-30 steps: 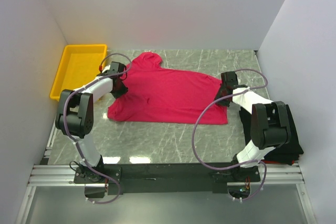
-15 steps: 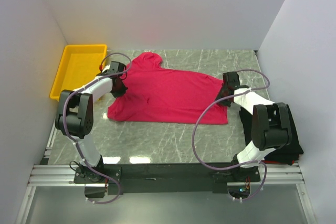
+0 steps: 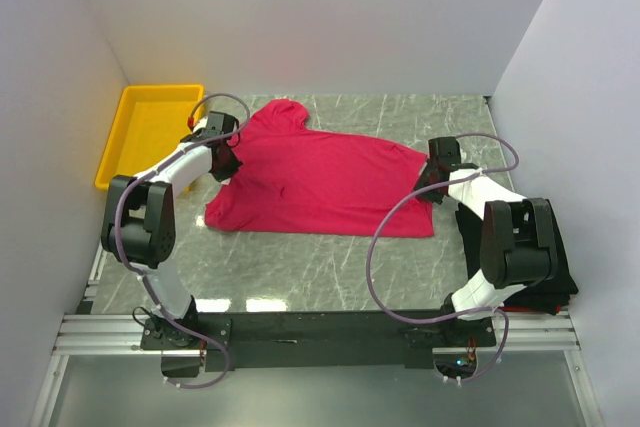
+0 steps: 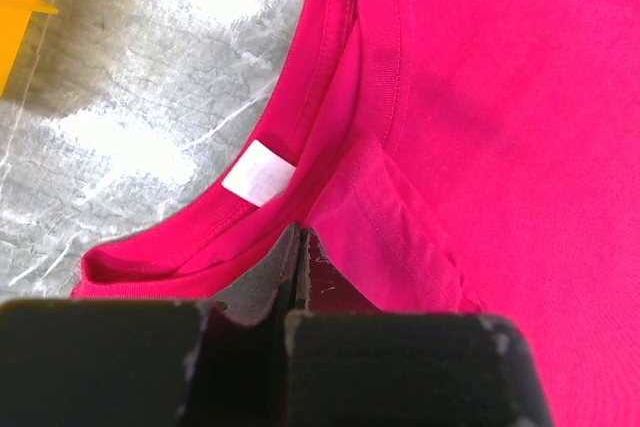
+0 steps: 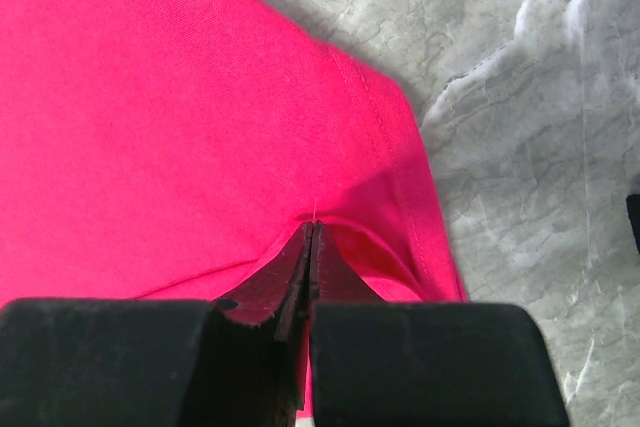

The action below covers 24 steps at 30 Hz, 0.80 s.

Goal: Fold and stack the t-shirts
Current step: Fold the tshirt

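Your left gripper (image 4: 298,237) is clamped on the crimson t-shirt (image 3: 320,182) beside its collar, at the shirt's 9 o'clock edge. The shirt lies spread mid-counter (image 3: 300,267). Your right gripper (image 5: 310,232) pinches the 3 o'clock edge. Both bites look thin, so uneven lifting could slip one side and skew the fold. The black t-shirt (image 3: 562,272) sits at 4 o'clock.

grey marble table (image 3: 320,267) carries: crimson-pink t-shirt (image 3: 320,182) spread at centre, black t-shirt (image 3: 563,272) at right edge, yellow tray (image 3: 150,132) far left.
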Tool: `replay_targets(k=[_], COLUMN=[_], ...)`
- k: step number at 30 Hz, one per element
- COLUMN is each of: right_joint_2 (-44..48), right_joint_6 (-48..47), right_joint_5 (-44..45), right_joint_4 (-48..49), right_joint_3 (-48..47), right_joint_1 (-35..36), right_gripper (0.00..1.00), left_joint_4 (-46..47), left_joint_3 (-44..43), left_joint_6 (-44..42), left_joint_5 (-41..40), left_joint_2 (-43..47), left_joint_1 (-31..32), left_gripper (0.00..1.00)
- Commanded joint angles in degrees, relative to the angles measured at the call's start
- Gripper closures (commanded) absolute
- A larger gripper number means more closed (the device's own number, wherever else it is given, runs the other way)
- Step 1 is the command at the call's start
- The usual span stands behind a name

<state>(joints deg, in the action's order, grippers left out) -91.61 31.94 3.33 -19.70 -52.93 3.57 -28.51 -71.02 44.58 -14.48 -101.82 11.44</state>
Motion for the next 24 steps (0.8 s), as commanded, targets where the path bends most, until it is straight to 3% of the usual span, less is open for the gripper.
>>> replay_targets(k=[1, 24], right_joint_2=[2.58, 6.71], right_joint_6=[0.75, 2.95], right_joint_5=[0.36, 0.54], right_joint_4=[1.51, 3.27], right_joint_3=[0.45, 3.36], right_joint_1=[-0.85, -4.8], right_gripper=[1.0, 1.0], left_joint_4=[-0.58, -0.49], left_joint_3=[-2.19, 0.63], left_joint_6=[-0.98, -0.02], left_joint_5=[-0.72, -0.82], left_joint_2=[2.68, 9.1], left_joint_1=[-0.19, -1.42], left_gripper=[0.99, 0.99])
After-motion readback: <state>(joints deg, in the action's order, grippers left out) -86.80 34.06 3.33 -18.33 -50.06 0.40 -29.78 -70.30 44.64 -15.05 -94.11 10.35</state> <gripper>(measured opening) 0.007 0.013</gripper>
